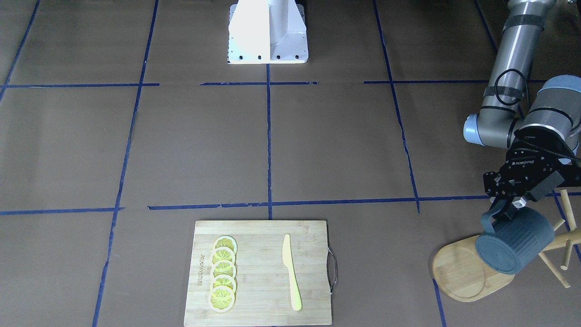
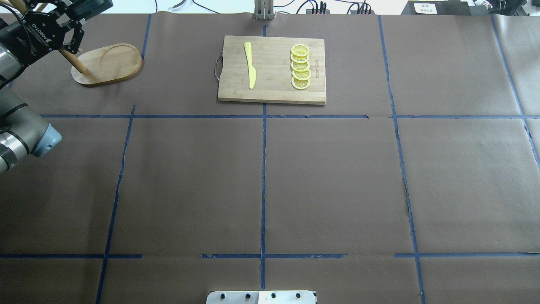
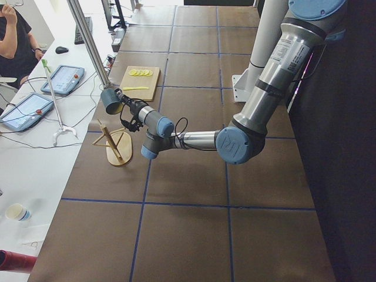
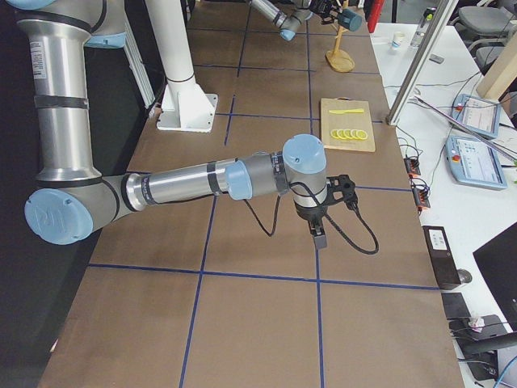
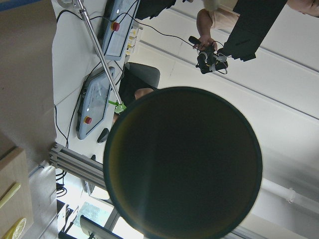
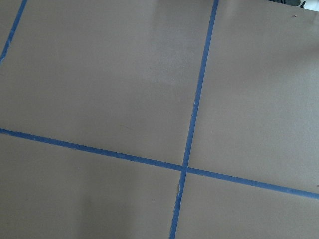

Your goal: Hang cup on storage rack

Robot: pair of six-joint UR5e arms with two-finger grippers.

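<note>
Left claw point(image 1: 507, 208) is clamped on the cup point(image 1: 517, 240) at its handle. The cup is off the surface point(image 1: 317, 150), lying on its side. In the front view it hangs at 6 o'clock from the claw. The rack point(image 1: 458, 272) base is at 7 o'clock from the cup, and the pegs stick out at 3 o'clock. In the left side view the cup point(image 3: 110, 101) is in the air at 12 o'clock from the rack point(image 3: 119, 148), apart from it and not on a peg. In the left wrist view the cup's point(image 5: 184, 164) dark round face fills about a quarter of the frame.

Right claw point(image 4: 320, 230) hangs high over bare surface, well apart from the rack. It shows only in the right side view, so I can't tell whether it is wide or narrow.

A board point(image 1: 258, 272) is at 9 o'clock from the rack in the front view. It carries a yellow knife point(image 1: 290, 272) and a row of lemon slices point(image 1: 223, 272).
</note>
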